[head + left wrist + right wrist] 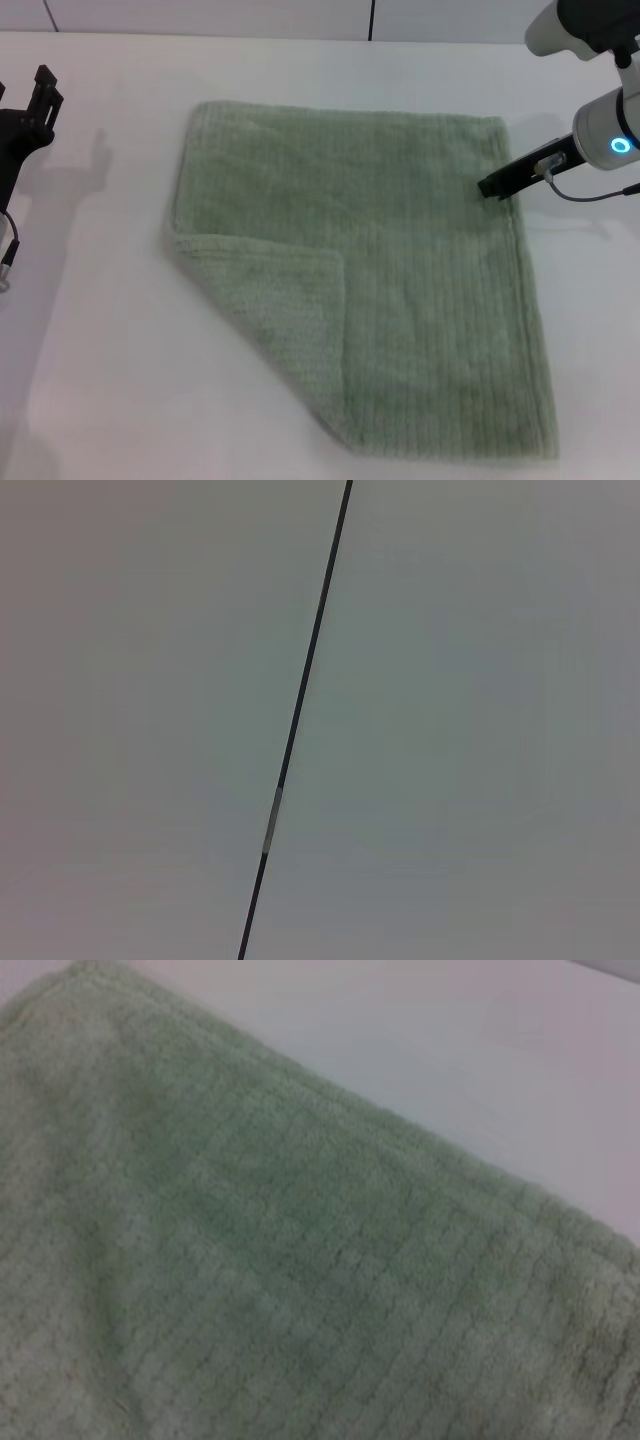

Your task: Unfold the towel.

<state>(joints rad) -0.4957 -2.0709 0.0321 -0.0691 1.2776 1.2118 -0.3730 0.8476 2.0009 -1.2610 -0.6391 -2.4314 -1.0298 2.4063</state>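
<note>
Head view: looked forward and down from above onto the desk (pixel 110 380), taking in the whole towel (pixel 400 290), the right hand (pixel 497 186) at its far right edge and the left hand (pixel 42 92) at the desk's left side.
Left wrist view: faced a plain pale surface crossed by one thin dark seam (pixel 300 700); no towel showed.
Right wrist view: sat very near the towel (pixel 280 1280), angled across its edge to bare desk (pixel 480 1050).
Shared: head and right wrist views both showed the towel's edge and desk.
</note>
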